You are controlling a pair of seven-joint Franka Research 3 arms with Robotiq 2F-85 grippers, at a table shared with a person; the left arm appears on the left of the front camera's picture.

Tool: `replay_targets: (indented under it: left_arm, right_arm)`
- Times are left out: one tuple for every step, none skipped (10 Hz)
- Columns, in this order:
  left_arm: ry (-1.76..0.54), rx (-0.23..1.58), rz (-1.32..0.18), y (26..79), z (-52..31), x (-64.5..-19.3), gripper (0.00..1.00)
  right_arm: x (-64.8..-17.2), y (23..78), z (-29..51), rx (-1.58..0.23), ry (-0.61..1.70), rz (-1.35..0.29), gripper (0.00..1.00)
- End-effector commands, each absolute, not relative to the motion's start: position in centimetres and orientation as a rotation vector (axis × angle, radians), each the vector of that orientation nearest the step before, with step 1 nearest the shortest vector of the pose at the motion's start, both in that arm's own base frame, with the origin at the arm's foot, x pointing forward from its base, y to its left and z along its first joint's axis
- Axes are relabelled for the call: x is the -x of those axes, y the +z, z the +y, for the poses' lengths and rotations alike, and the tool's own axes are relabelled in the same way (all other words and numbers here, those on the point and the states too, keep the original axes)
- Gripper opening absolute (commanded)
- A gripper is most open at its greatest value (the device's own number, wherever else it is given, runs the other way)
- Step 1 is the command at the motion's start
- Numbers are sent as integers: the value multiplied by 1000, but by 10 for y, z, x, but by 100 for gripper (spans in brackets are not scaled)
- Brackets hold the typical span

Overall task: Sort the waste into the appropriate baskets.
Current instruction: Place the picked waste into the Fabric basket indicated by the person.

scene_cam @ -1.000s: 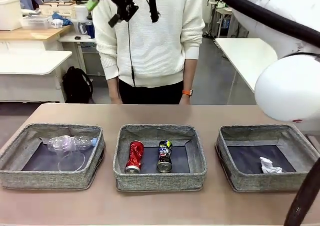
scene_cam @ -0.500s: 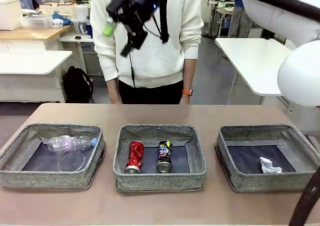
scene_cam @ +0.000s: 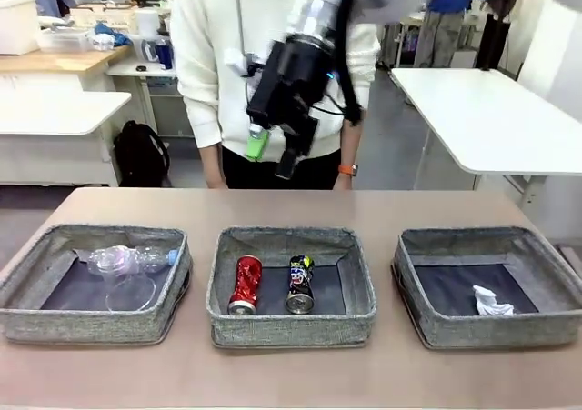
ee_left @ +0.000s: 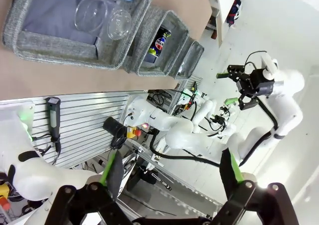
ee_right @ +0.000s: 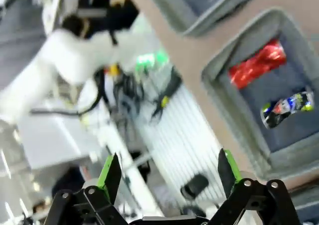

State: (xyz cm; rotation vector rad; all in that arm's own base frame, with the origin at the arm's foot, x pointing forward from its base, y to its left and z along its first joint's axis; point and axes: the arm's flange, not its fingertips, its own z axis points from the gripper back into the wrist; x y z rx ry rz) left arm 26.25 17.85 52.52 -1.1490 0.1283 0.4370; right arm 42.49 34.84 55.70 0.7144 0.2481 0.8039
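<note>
grey woven fabric lines up nearest along the tabletop [scene_cam: 291,378]: three baskets side by side. left basket [scene_cam: 27,315] holds the clear plastic cup [scene_cam: 127,292], lying against the clear plastic bottle [scene_cam: 136,258] with its pinkish label; middle basket [scene_cam: 291,330] holds the red can [scene_cam: 245,284] and the dark multicoloured can [scene_cam: 299,284], lying side by side but apart; right basket [scene_cam: 432,324] holds the small white paper wad [scene_cam: 491,301] near the middle of its front side. every piece of waste sits in a basket and none lies loose on the tabletop, so the sorting looks finished or very nearly so. above and beyond the middle basket hangs the right gripper [scene_cam: 271,154], jaws spread wide with nothing between them, green pads showing, in front of the person [scene_cam: 273,55] in a white sweater at the far edge. the left gripper [ee_left: 169,172] is likewise wide open and empty in its own wrist view, high above the baskets. the risk from here is the raised right arm swinging close to the person, or dipping and clipping the middle basket's far rim, which could shift it and roll the cans.
</note>
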Motion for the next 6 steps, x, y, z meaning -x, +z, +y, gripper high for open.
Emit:
replay_targets:
  left_arm:
    - [438,1149,129,527,177,-261,100]
    - [438,1149,129,527,177,-261,100]
    - [438,1149,129,527,177,-261,100]
    - [438,1149,129,527,177,-261,100]
    - [438,1149,129,527,177,-261,100]
    - [437,1148,129,525,178,-263,100]
  right_arm:
    - [-260,449,243,-701,344,-127,100]
    - [-425,557,348,-714,804,248,100]
    - [-425,557,348,-714,804,248,100]
    - [-425,557,348,-714,804,248,100]
    - [-425,557,348,-714,804,248,100]
    - [-406,547,337,-730,749,202,100]
